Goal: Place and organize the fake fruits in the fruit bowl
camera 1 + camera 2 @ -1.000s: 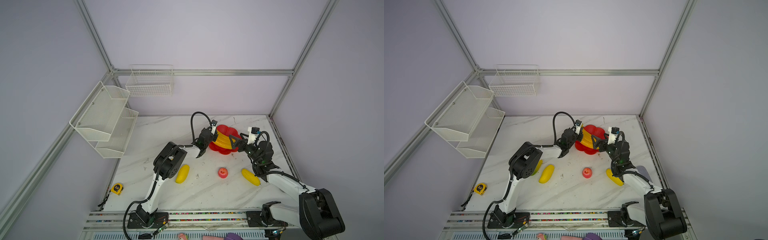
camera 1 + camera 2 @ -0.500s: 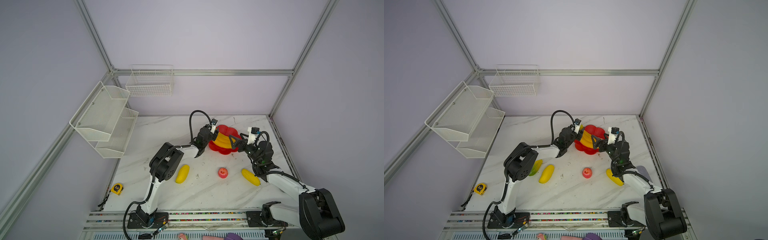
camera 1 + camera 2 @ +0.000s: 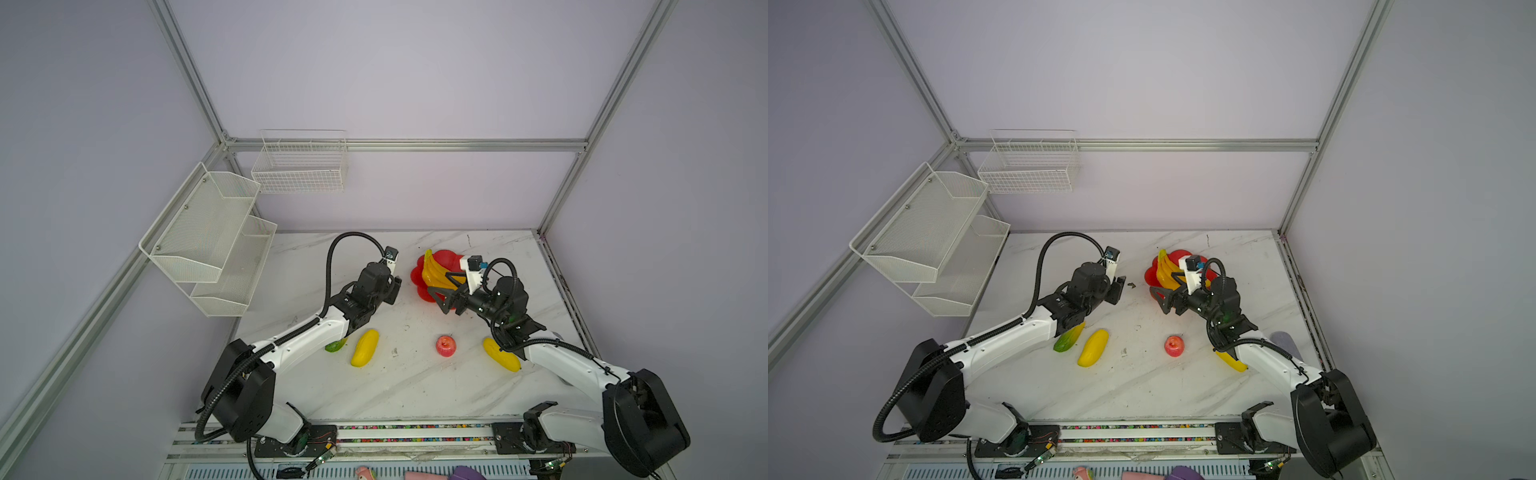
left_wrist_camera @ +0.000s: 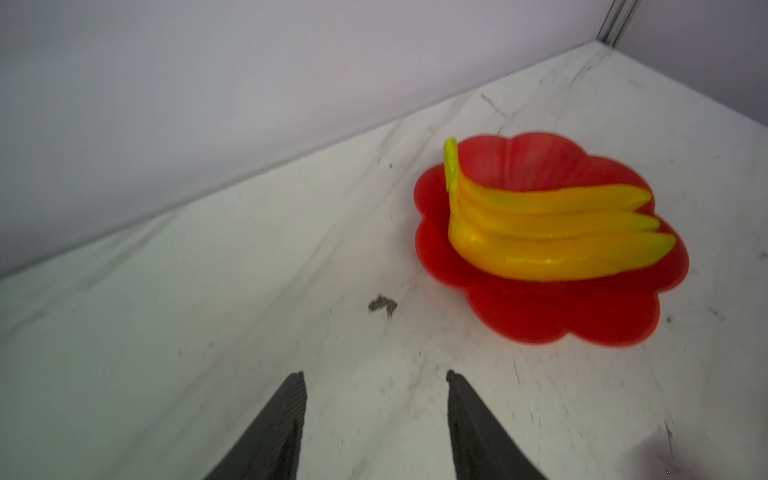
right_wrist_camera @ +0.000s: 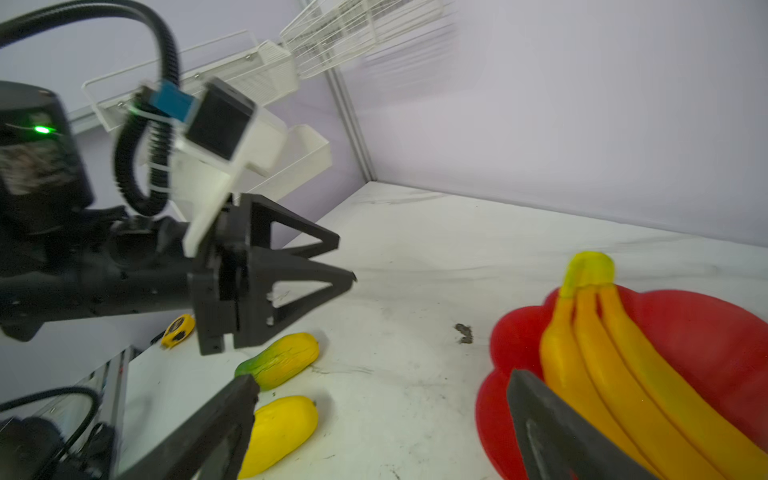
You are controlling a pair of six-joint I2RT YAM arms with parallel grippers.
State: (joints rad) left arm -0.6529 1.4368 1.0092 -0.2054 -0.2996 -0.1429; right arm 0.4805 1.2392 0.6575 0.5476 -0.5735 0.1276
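- left gripper [image 4: 374, 374]: jaws apart with nothing between them. It hangs over bare table [image 3: 415, 386], short of the fruit bowl [image 4: 540, 328] and clear of it.
- right gripper [image 5: 382, 377]: jaws spread wide and empty, sitting at the bowl's near edge in both top views.
- One right finger [image 5: 552, 424] overlaps the banana bunch [image 5: 615, 374] in the right wrist view. That frame is smeared, so I can't tell whether it's touching or just in front.
- The fruit bowl is red with a petal rim. It sits flat on the table, right of centre, towards the back wall.
- The banana bunch lies across the inside of the bowl. Its greenish stem sticks up at the rim on the left arm's side, and it is the only fruit in the bowl.
- apple [image 3: 446, 345]: on the table between the two arms, towards the front and well apart from the bowl.
- yellow mango [image 3: 365, 347]: on the table beside the left arm.
- green-and-yellow mango [image 3: 1067, 338]: just beside the yellow mango, partly under the left forearm in both top views.
- second yellow mango [image 3: 500, 355]: on the table to the right of the apple, with one end hidden by the right arm.
- tape measure [image 5: 178, 330]: at the table's left edge, visible only in the right wrist view.
- wire baskets [image 3: 208, 232]: on the walls, off the table.
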